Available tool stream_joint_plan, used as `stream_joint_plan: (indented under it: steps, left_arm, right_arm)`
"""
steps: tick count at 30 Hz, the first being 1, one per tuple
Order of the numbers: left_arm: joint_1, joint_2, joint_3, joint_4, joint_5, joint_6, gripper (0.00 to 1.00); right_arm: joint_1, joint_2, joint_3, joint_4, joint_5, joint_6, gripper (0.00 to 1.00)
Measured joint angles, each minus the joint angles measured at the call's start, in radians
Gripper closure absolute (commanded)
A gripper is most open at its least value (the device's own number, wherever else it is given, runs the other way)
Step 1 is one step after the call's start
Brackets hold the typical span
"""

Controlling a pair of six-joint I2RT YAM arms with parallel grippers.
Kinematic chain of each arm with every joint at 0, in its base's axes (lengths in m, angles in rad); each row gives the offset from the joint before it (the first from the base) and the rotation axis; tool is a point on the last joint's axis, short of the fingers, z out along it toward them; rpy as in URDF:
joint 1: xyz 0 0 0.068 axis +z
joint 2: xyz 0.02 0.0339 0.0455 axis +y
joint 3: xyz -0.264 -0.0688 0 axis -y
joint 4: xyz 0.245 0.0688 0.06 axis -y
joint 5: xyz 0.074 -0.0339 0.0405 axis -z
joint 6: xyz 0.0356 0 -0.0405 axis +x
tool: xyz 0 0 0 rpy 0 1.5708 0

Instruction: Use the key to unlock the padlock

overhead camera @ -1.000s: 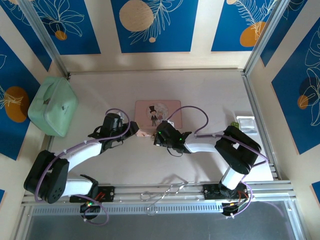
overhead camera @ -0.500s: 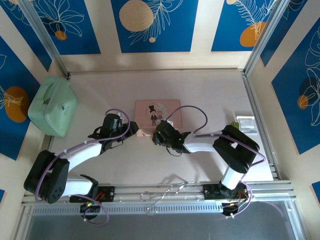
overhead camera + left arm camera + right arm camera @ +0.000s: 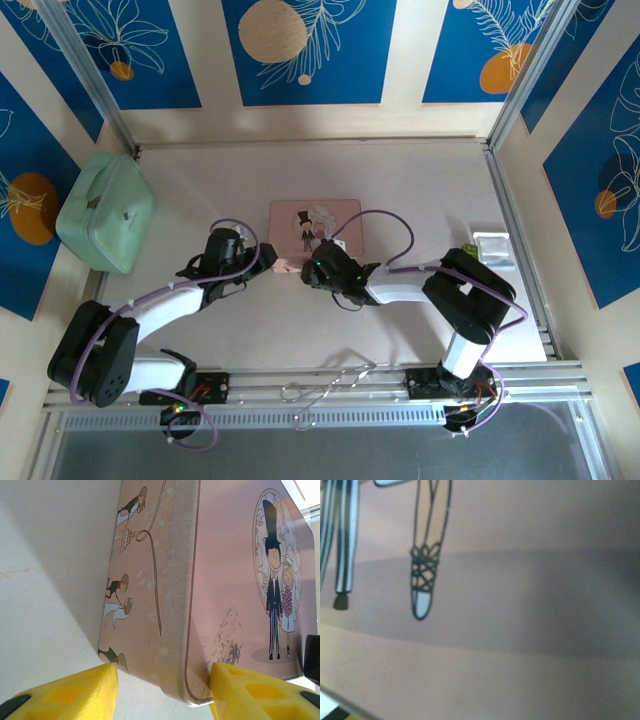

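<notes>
From above, the two arms meet at the near edge of the flat pink tin box with a drawn bride and groom on its lid (image 3: pixel 316 222), which lies in the middle of the pale table (image 3: pixel 420 185). The left gripper (image 3: pixel 282 266) comes in at the tin's near left corner. The right gripper (image 3: pixel 314 268) is just beside it, over the near edge. At this height the fingers are too small to read.

The left wrist camera fills that in. Its yellow fingers (image 3: pixel 75 690) stand well apart, and the tin's rounded corner (image 3: pixel 240 555) lies in the gap between them. It also shows scuff marks near that corner and a dark shape at the right edge, over the lid.

The right wrist camera sits so close to the lid (image 3: pixel 520 655) that it sees blurred drawn legs and a laced shoe under a broad shadow. I cannot tell whether that gripper's fingers are apart or together.

Where the padlock sits I cannot tell.

A mint-green hard case (image 3: pixel 105 212) leans at the left wall, a small clear tray (image 3: pixel 491 245) lies at the right rail, and a bent wire hook (image 3: pixel 330 385) rests on the near frame.
</notes>
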Motion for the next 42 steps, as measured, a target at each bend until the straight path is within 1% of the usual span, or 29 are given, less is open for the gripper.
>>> stream_joint_plan:
  steps: [3, 10, 15, 20, 26, 28, 36, 42]
  left_arm:
    - [0.0, -0.002, -0.005, 0.008, 0.0, -0.003, 0.48]
    - [0.0, -0.002, -0.006, 0.008, 0.0, -0.01, 0.48]
    - [0.0, -0.002, -0.006, 0.008, 0.0, -0.013, 0.49]
    - [0.0, -0.002, -0.006, 0.008, 0.0, -0.018, 0.49]
    - [0.001, -0.003, -0.01, 0.018, 0.0, -0.019, 0.49]
    - [0.002, -0.003, -0.013, 0.022, 0.0, -0.019, 0.49]
    - [0.002, -0.003, -0.017, 0.031, 0.0, -0.021, 0.49]
    - [0.002, -0.001, -0.019, 0.039, 0.0, -0.021, 0.5]
  right_arm:
    - [0.005, 0.0, 0.002, -0.002, 0.004, 0.001, 0.59]
    - [0.03, 0.013, 0.027, -0.029, 0.003, 0.005, 0.68]
    - [0.03, 0.018, 0.039, -0.043, 0.007, 0.008, 0.72]
    - [0.028, 0.019, 0.039, -0.045, 0.007, 0.008, 0.79]
    - [0.027, 0.017, 0.039, -0.067, 0.02, -0.006, 0.91]
    - [0.027, 0.017, 0.043, -0.077, 0.024, -0.007, 0.94]
    - [0.027, 0.017, 0.066, -0.129, 0.026, 0.013, 1.0]
    - [0.014, 0.013, 0.084, -0.174, -0.011, 0.015, 1.0]
